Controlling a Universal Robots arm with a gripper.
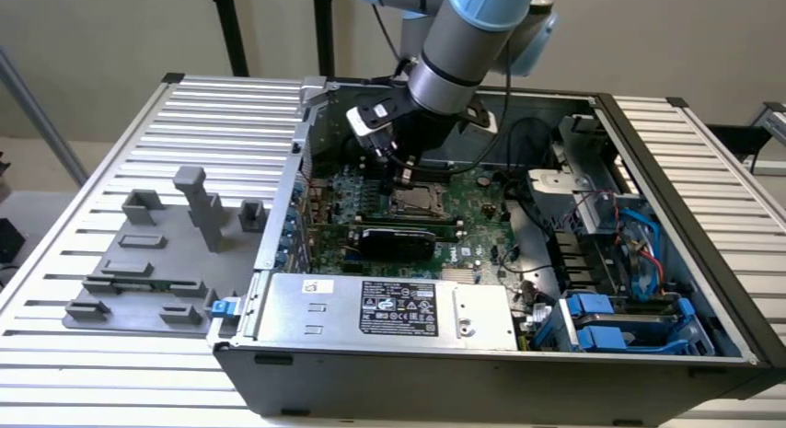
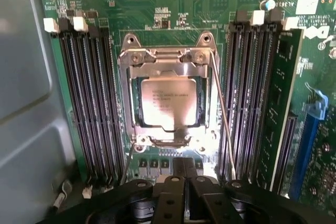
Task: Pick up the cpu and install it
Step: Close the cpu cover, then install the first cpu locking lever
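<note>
Wrist view: cpu [image 2: 169, 100] lies flat in socket [image 2: 168, 59], just ahead of gripper [image 2: 179, 169]; gripper closed, empty, not touching.

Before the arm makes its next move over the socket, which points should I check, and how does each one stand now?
1. The cpu lies flat inside the metal socket frame: ok.
2. The gripper is shut with nothing in it: ok.
3. The gripper is apart from the cpu: ok.
4. The retention lever is latched: cannot tell.
</note>
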